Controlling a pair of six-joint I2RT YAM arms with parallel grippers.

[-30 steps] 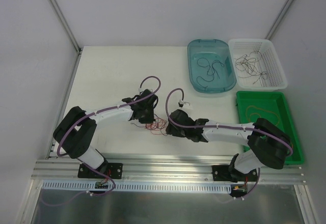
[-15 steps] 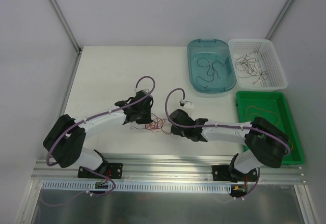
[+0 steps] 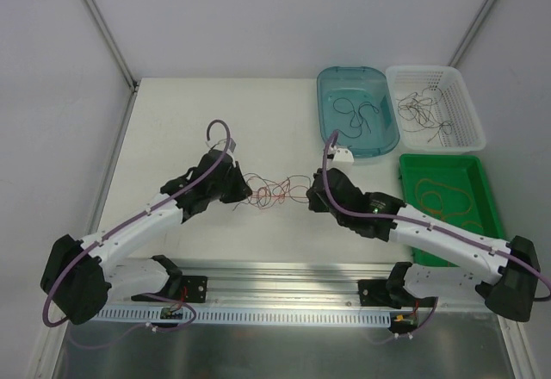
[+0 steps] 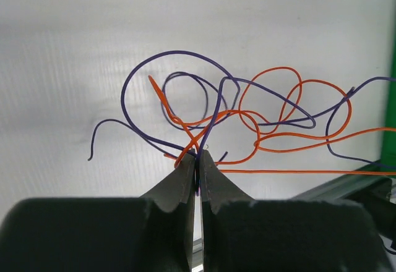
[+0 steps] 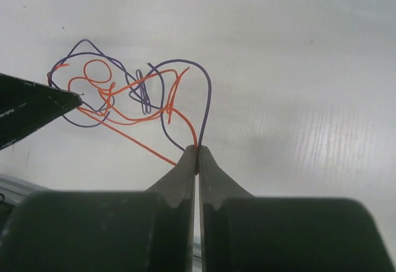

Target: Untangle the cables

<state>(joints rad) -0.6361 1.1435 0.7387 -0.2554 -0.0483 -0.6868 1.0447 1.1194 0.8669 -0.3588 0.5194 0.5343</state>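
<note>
Centrally in the top view, the tangle of hair-thin orange and purple-blue cables [image 3: 271,194] spans the white worktop [image 3: 189,121] between both arms. At its left end the left pincer [image 4: 198,159] is clenched on several strands; at its right end the right pincer [image 5: 197,156] likewise pinches orange and purple strands.

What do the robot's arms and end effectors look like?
The left arm and right arm have white tubular links, black joints and a thick purple hose alongside. The left end effector and right end effector are black, each with two tapered wedge-shaped fingers.
</note>
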